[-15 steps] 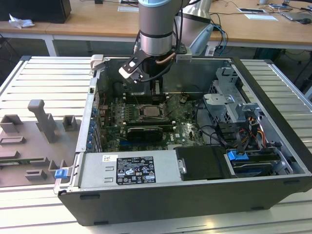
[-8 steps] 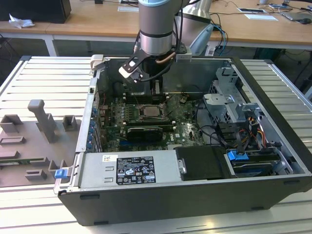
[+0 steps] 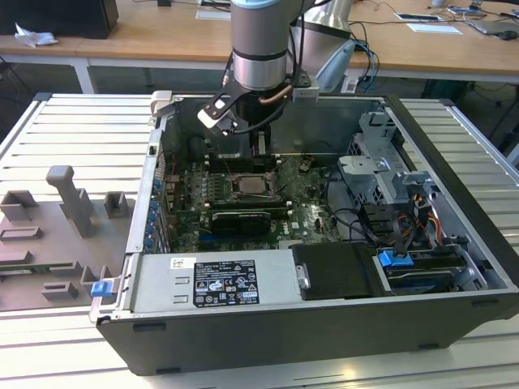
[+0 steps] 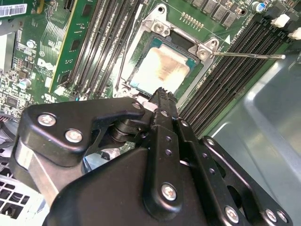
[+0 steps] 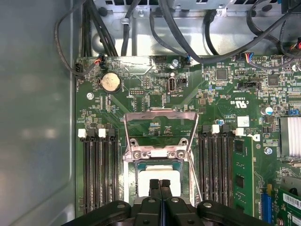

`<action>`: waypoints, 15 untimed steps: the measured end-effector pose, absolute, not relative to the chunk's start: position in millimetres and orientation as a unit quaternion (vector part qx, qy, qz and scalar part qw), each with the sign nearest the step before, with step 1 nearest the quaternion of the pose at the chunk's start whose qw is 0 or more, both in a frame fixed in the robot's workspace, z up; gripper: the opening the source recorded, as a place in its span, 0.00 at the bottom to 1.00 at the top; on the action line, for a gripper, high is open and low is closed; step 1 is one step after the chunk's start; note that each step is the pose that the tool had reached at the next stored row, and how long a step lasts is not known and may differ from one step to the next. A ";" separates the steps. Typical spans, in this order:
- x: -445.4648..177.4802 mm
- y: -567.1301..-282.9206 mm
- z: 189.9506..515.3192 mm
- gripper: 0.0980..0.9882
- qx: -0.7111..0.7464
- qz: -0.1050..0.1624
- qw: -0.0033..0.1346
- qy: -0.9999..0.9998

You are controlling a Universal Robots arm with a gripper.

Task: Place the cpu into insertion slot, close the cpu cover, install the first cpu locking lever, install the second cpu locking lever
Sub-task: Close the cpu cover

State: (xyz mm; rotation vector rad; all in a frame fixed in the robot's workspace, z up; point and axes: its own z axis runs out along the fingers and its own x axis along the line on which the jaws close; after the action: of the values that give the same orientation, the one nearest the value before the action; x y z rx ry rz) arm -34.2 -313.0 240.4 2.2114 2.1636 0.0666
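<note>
**Inspector A:** Position of the arm?

**Inspector B:** The gripper (image 3: pixel 259 154) hangs inside the open computer case (image 3: pixel 268 344), directly above the socket area of the motherboard (image 3: pixel 312 207).

**A:** State of the pincer?

**B:** Closed. In the first wrist view the two fingers (image 5: pixel 154 187) are pressed together with no gap between them and nothing in their hold.

**A:** Location of the cpu?

**B:** The cpu (image 4: pixel 162 70) lies flat in the insertion slot, pale metal top upward. The fingertips sit just over its near edge. Whether they touch it cannot be told from these angles.

**A:** The cpu cover?

**B:** Open. The cpu cover (image 5: pixel 160 115) is swung back on its hinge, away from the chip, with bare green board visible through its central cut-out.

**A:** Levers?

**B:** One locking lever (image 4: pixel 247 55) is unlatched. It sticks out sideways from the socket corner, over the memory slots (image 4: pixel 225 80).
</note>
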 end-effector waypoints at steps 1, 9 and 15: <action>-34.1 -312.8 240.6 0.01 0.714 0.022 0.024 0.699; -34.2 -311.8 242.8 0.01 0.714 0.021 0.024 0.699; -34.2 -310.9 245.0 0.01 0.714 0.021 0.024 0.699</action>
State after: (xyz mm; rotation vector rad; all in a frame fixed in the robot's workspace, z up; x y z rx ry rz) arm -34.2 -310.9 245.0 2.2103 2.1626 0.0643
